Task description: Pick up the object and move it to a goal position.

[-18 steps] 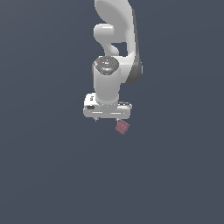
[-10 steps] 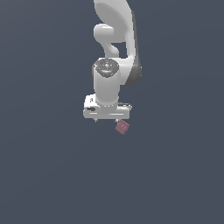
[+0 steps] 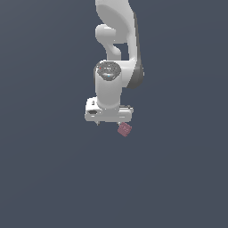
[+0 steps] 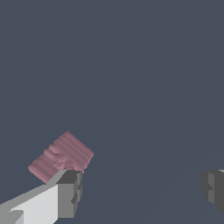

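The pink-red cube [image 3: 124,129] lies on the dark grey floor [image 3: 53,178], just under the gripper [image 3: 109,121], toward the exterior view's right. In the wrist view the cube [image 4: 61,156] is just beyond one finger [image 4: 69,192]; the fingers are spread wide, holding nothing

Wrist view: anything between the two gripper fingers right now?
Nothing. In the wrist view the gap between the fingers is bare grey floor. The pink cube sits just past one fingertip, outside the gap; the gripper is open.
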Tool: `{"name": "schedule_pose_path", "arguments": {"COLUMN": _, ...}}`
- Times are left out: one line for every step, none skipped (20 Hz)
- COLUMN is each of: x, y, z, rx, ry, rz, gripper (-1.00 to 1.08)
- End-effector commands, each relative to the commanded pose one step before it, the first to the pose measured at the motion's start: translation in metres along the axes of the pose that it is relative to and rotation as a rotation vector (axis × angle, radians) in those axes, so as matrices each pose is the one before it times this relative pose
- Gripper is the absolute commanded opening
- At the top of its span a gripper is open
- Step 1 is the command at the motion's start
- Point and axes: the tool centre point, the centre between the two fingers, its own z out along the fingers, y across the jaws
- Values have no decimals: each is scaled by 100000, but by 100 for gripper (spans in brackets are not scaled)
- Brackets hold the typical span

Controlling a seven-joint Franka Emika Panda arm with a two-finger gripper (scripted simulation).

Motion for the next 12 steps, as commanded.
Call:
{"name": "schedule_pose_path", "arguments": {"x": -48, "y": -194, "z": 102, "rx": 58, "ry": 55, "rz": -1722, "gripper": 100}}
{"name": "schedule_pose_path", "arguments": {"x": -27, "y": -109, "z": 68, "rx": 30, "ry": 35, "rz": -1071, "gripper": 100}}
{"name": "schedule_pose_path", "arguments": {"x": -30, "y": -125, "z": 77, "rx": 34, "ry": 40, "rz": -1224, "gripper": 100}}
{"name": "schedule_pose_path", "arguments": {"x": -33, "y": -142, "z": 84, "rx": 41, "ry": 48, "rz": -1371, "gripper": 100}}
{"name": "schedule_pose_path", "arguments": {"x": -35, "y": -161, "z": 91, "rx": 49, "ry": 57, "rz": -1534, "gripper": 100}}
{"name": "schedule_pose_path", "arguments": {"x": -37, "y": -182, "z": 98, "rx": 56, "ry": 67, "rz": -1700, "gripper": 100}}
{"name": "schedule_pose_path", "arguments": {"x": -38, "y": -200, "z": 106, "rx": 62, "ry": 75, "rz": -1861, "gripper": 100}}
{"name": "schedule_pose_path", "arguments": {"x": -39, "y": -217, "z": 117, "rx": 66, "ry": 82, "rz": -2029, "gripper": 100}}
{"name": "schedule_pose_path", "arguments": {"x": -38, "y": -237, "z": 127, "rx": 71, "ry": 90, "rz": -2200, "gripper": 100}}
{"name": "schedule_pose_path", "arguments": {"x": -37, "y": -255, "z": 135, "rx": 77, "ry": 100, "rz": -2367, "gripper": 100}}
{"name": "schedule_pose_path", "arguments": {"x": -35, "y": -276, "z": 143, "rx": 83, "ry": 110, "rz": -2537, "gripper": 100}}
{"name": "schedule_pose_path", "arguments": {"x": -31, "y": -296, "z": 152, "rx": 88, "ry": 121, "rz": -2707, "gripper": 100}}
